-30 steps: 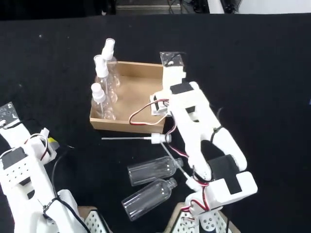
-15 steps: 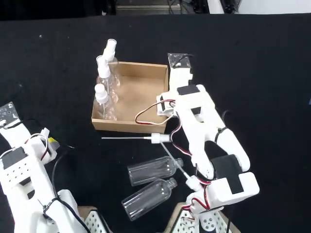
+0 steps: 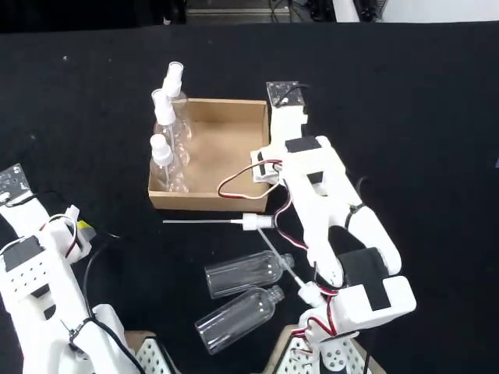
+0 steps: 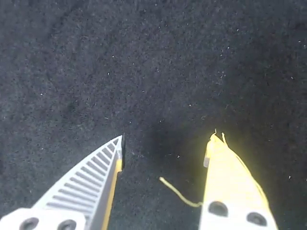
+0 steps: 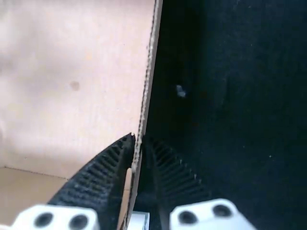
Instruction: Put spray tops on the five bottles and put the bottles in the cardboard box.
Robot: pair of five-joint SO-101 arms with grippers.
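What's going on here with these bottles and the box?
The right hand is pinching a side wall of the cardboard box. Three bottles with spray tops stand inside it. Two uncapped bottles and two loose spray tops lie on the table in front. The left hand is open over bare table.

Black table (image 3: 437, 93), cloth (image 4: 144, 57) flecked with lint

text: none legible | labels: none | numbers: none
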